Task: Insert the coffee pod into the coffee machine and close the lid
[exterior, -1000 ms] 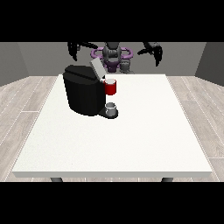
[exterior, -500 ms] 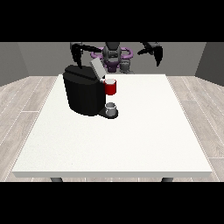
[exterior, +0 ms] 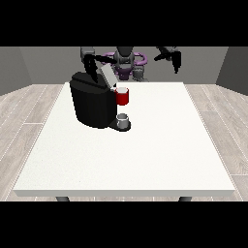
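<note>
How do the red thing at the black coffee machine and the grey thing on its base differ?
Colour: the red thing at the machine is bright red with a pale top; the grey thing is dull grey. Height: the red thing sits up beside the top of the black coffee machine; the grey thing rests low on the machine's base, directly below it. Size: the red thing looks slightly larger. Both are small upright cup-like shapes at the machine's front.
</note>
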